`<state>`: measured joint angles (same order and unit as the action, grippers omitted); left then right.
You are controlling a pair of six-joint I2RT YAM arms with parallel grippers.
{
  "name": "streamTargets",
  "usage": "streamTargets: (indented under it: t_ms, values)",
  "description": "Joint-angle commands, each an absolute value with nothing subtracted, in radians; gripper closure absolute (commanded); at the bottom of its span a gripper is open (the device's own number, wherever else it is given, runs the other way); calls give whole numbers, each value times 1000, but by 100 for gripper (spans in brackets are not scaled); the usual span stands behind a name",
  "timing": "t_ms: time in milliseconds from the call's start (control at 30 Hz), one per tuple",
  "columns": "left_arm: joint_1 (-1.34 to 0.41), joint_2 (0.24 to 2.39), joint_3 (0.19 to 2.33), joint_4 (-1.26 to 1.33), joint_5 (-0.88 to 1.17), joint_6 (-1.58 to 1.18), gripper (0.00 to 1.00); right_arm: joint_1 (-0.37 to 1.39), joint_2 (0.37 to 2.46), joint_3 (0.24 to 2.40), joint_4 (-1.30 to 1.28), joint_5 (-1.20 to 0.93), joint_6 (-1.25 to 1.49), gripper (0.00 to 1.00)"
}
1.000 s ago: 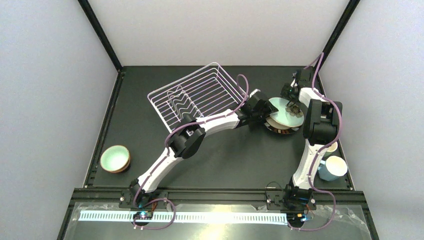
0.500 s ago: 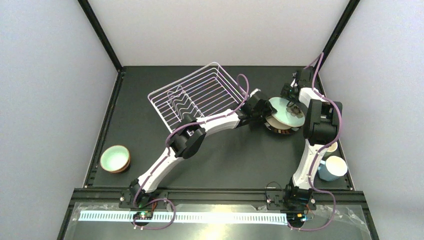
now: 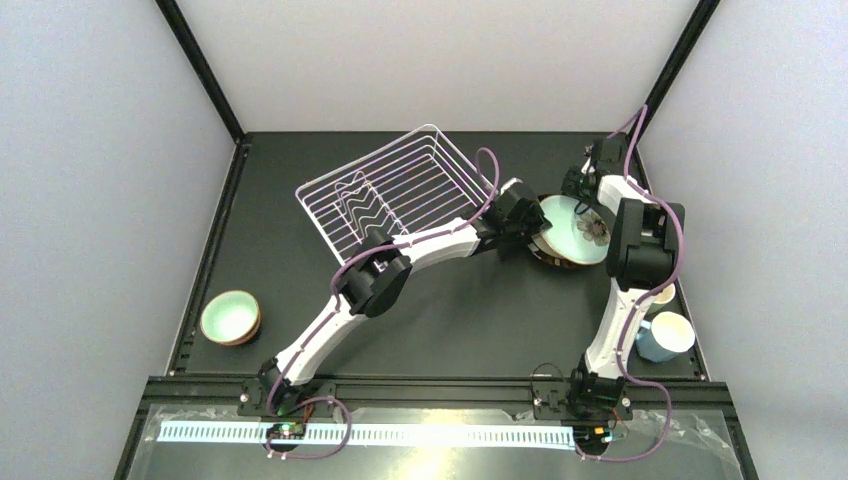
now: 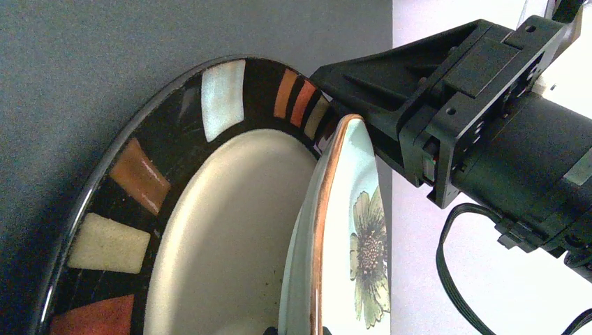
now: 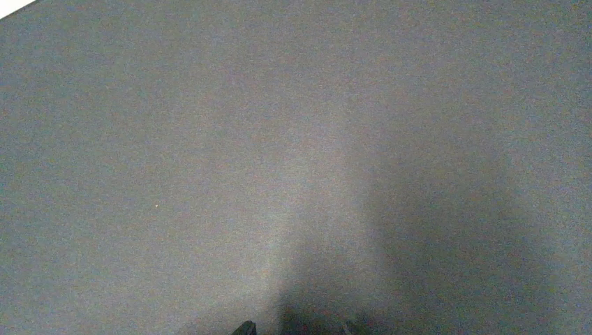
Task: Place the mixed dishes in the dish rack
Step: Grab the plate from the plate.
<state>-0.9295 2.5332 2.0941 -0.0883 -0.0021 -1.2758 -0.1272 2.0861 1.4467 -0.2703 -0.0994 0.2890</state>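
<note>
Dark desk (image 3: 450,320) between pale walls, seen from above: the left claw (image 3: 530,228) pinches the near rim of the flowered plate (image 3: 582,225), which sits at its 3 o'clock. The plate is tipped up, probably to free it for the dish rack (image 3: 390,190) at 10 o'clock.

Left wrist: the plate stands nearly edge-on, leaning off the patterned plate (image 4: 139,181) beneath it at 9 o'clock.

Right wrist: bare desk only; the right claw (image 5: 297,328) hangs open, holding nothing.
</note>
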Motion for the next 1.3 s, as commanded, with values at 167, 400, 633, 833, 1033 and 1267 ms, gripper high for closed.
streamTargets:
  t_ms: [167,400,633,833,1033,1267]
  values:
    - [-922,2606,2082,-172,84,-1349,99,-98,2117,1440,-542,-119,313,32]
    - [-920,2577,2082,-180,74,-1327,99,-98,2096,1483,-560,-102,338,32]
    - [-920,2528,2080,-225,50,-1286,99,-98,2076,1534,-591,-96,344,32]
    - [-920,2461,2030,-229,27,-1264,99,-98,2046,1541,-599,-100,350,32]
    - [-920,2397,1977,-232,3,-1248,99,-98,2020,1546,-603,-100,349,32]
    - [-920,2350,1956,-235,-31,-1237,99,-98,1998,1551,-610,-91,341,32]
